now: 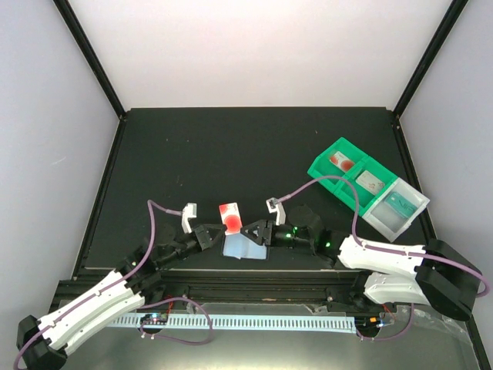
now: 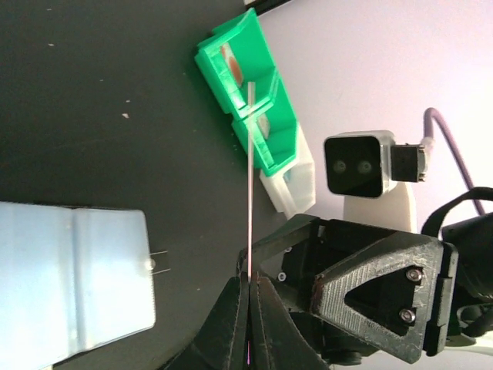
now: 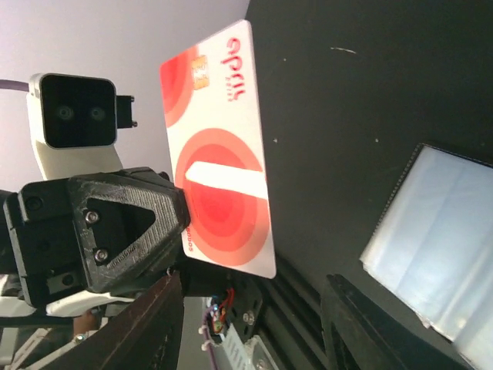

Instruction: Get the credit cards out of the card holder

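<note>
Item: credit card [image 3: 219, 154], white with red concentric circles, lifted clear of the table [image 1: 231, 154] and standing on edge. The left wrist view shows it only as a thin line. Holder of item: left gripper [image 1: 214, 233], fingers pressed together on the card's lower edge, with most of the card projecting free above the pinch. Adjacent: right gripper [image 1: 253, 231], fingers spread wide with nothing between them, just beside the card and facing the left gripper. Item: card holder [image 1: 245, 248], lying open on the table directly below the two grippers with its pale blue-grey inner side up, touched by neither. Whether its clear pockets hold further cards cannot be told. Item: green tray [image 1: 323, 166], well apart at the right of the table, with card-like pieces visible in its compartments. Hazards, as judged: the card hangs from a single narrow pinch near one edge, so a quick swing of the left arm could make it pivot or slide out. The spread right fingers sit close enough that a careless retreat could clip the card and knock it loose. The card holder is unpinned, so tugging at a pocket with nothing pressing it down would likely drag or fold the holder rather than free a card.
</note>
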Robot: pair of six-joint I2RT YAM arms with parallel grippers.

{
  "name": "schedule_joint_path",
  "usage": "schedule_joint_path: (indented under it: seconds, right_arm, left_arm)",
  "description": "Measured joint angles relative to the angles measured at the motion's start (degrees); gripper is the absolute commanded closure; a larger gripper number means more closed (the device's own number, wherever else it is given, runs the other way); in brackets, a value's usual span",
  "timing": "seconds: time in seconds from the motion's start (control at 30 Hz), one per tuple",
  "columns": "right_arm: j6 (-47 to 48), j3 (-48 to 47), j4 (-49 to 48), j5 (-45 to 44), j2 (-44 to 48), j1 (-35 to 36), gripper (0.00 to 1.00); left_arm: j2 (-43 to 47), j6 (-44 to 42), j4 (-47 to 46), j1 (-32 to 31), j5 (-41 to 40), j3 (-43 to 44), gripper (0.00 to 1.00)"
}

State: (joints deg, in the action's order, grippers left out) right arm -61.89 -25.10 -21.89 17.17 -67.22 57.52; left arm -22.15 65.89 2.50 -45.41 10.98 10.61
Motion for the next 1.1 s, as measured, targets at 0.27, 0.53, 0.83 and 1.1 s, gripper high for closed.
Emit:
schedule_joint_path:
  seconds: [0.27, 0.53, 0.83, 1.1]
  right_arm:
    - [-3.8, -1.9, -2.6, 1.5, -1.1, 0.0, 0.60]
    - [-4.9, -1.7, -5.2, 2.3, -0.9, -0.1, 0.99]
    - [4.3, -0.8, 0.0, 4.6, 6.7, 0.0, 0.99]
    - [15.1, -0.8, 9.3, 15.4, 11.3, 0.0, 0.99]
  left_arm:
    - [-0.2, 2.0, -5.9, 0.0, 2.9, -0.3, 0.98]
    - [-0.7, 3.8, -9.7, 0.1, 4.7, -1.4, 0.89]
    - [-1.9, -0.7, -6.0, 0.3, 7.6, 0.9, 0.44]
    - [-3.3, -11.3, 0.8, 0.3, 14.3, 8.9, 0.54]
